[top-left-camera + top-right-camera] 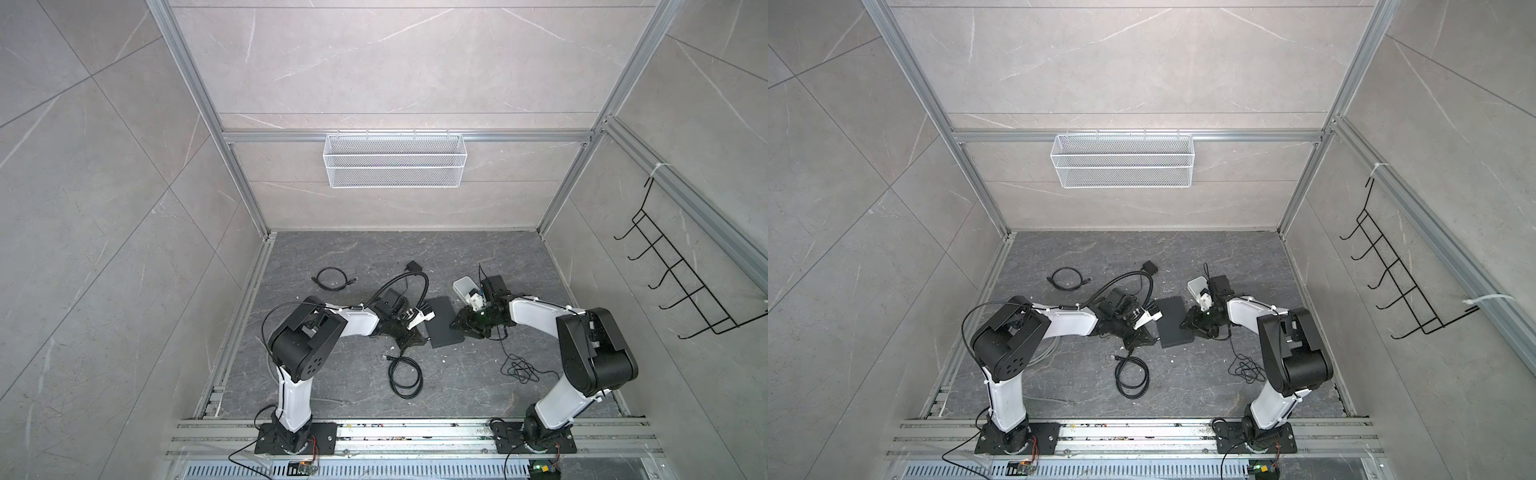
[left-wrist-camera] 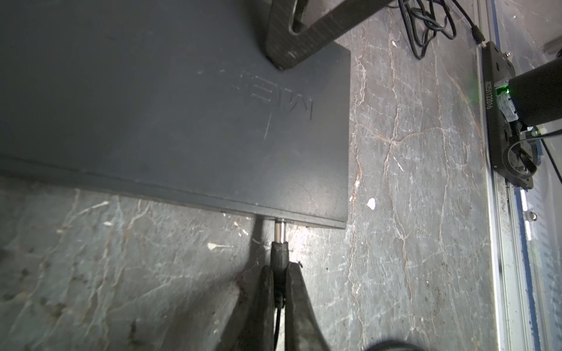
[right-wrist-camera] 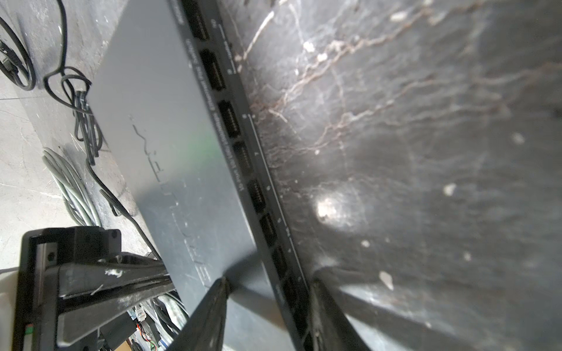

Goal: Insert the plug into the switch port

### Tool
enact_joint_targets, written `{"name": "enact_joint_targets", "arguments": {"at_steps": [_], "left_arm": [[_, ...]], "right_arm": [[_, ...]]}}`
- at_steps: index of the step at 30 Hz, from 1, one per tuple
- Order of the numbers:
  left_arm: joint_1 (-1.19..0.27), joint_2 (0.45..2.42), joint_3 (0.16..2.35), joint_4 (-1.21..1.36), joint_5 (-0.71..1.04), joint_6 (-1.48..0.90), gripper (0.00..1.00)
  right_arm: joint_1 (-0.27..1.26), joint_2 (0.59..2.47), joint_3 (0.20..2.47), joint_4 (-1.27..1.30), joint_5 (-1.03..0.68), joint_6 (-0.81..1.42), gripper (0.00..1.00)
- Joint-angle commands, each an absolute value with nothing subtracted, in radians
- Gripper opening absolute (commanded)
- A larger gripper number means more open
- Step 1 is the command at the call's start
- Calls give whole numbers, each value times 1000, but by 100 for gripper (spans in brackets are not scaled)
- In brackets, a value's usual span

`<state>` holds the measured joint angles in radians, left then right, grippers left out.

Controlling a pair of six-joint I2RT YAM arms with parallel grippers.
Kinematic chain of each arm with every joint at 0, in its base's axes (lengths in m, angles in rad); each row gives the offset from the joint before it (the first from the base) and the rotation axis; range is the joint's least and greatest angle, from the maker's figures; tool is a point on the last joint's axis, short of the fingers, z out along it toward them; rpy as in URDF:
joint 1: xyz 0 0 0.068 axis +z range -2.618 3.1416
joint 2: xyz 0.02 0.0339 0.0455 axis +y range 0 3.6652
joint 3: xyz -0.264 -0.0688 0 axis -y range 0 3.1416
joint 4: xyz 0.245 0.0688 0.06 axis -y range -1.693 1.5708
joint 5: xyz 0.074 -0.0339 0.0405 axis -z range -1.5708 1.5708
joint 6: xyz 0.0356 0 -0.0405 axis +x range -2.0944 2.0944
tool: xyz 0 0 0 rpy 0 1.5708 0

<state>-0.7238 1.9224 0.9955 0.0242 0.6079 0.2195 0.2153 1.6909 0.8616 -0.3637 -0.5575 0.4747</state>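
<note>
Your left end effector [image 2: 279,267] is clenched on the black, silver-tipped barrel plug [image 2: 279,246], tip at the port [image 2: 278,219] of the dark-grey switch [image 2: 182,121], lower centre. Your right end effector [image 3: 269,282] straddles the switch's port-lined edge, grip unclear; push straight in.

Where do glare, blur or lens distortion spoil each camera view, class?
Left wrist view: glare whitens the silver-tipped black barrel plug and dark marbled floor beside it; the left claw is soft. Right wrist view: floor blurred, one bright hot spot; flat dark grey switch box sharper. Both top views: even light, pale tiled walls splayed wide-angle.
</note>
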Motion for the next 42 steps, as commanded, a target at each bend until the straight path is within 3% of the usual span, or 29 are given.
{"name": "enact_joint_targets", "arguments": {"at_steps": [1, 11, 32, 42], "left_arm": [[-712, 1902, 979, 82, 600, 197, 0], [-713, 1900, 986, 50, 612, 253, 0], [-695, 1986, 1157, -168, 653, 598, 0], [-686, 2011, 1219, -256, 671, 627, 0]], "right_arm": [[231, 1736, 827, -384, -556, 465, 47], [231, 1736, 832, -381, -575, 460, 47], [294, 1675, 826, -304, -561, 281, 48], [301, 1628, 814, -243, -554, 230, 49]]}}
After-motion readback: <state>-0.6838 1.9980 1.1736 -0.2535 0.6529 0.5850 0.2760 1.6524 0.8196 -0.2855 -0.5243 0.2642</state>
